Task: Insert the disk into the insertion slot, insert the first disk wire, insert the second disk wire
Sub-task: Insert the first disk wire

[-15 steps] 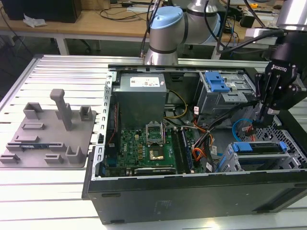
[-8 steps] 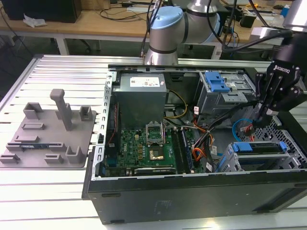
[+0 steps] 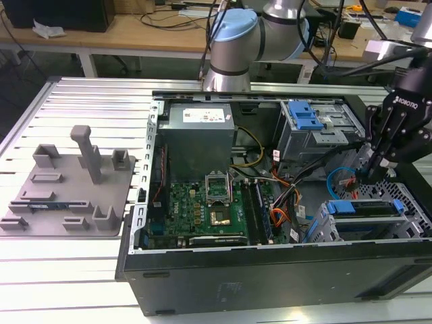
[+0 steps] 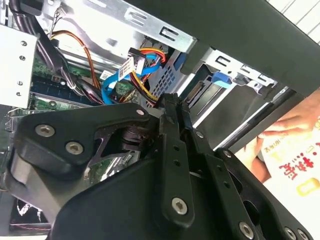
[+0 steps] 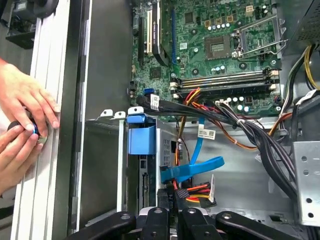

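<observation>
Though seemingly clamped with the black claw point(image 4: 171, 100) on a red-and-yellow-wired black plug point(image 5: 181, 193), could jam or bend pins if skewed against the blue-framed silver disk point(image 3: 354, 206), already seated in the perforated grey slot point(image 3: 413, 219).

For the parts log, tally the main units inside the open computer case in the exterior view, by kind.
Power supply: 1
Motherboard: 1
Drive cages: 2, the taller cage with a blue latch and the low cage
Total: 4
</observation>
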`<control>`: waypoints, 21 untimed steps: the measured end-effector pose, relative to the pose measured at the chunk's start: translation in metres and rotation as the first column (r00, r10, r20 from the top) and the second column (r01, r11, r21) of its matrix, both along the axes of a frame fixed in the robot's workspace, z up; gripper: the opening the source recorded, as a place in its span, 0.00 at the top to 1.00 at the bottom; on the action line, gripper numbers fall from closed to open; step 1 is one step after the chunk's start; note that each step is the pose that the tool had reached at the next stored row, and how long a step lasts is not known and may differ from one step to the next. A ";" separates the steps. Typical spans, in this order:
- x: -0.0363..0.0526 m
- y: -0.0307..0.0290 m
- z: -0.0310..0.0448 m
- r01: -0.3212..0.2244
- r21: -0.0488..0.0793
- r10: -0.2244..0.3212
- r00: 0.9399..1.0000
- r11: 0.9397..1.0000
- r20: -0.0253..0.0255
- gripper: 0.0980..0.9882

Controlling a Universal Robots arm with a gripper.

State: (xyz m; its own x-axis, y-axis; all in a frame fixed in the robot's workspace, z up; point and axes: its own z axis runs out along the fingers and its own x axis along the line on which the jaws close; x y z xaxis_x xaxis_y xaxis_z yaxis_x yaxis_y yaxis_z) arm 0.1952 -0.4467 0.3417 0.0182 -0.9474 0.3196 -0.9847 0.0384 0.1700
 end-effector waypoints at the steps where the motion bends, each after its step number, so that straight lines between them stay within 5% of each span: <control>1: 0.0001 -0.0028 0.0000 0.000 0.012 0.000 1.000 1.000 0.000 0.93; 3: 0.0002 -0.0057 0.0000 0.000 0.035 0.000 1.000 0.999 0.000 0.93; 4: 0.0003 -0.0081 0.0002 0.000 0.063 0.000 1.000 0.998 0.000 0.93; 6: 0.0007 -0.0131 0.0021 0.000 0.091 0.000 1.000 0.996 0.001 0.93; 9: 0.0007 -0.0185 0.0029 -0.001 0.111 0.000 1.000 0.994 0.008 0.93; 11: 0.0007 -0.0213 0.0030 -0.002 0.123 0.000 1.000 0.992 0.014 0.93; 18: 0.0006 -0.0219 0.0031 -0.002 0.126 0.000 1.000 0.992 0.015 0.93; 19: 0.0005 -0.0220 0.0031 -0.002 0.127 0.000 1.000 0.992 0.019 0.93; 21: 0.0005 -0.0229 0.0031 -0.005 0.135 0.000 0.999 0.991 0.039 0.93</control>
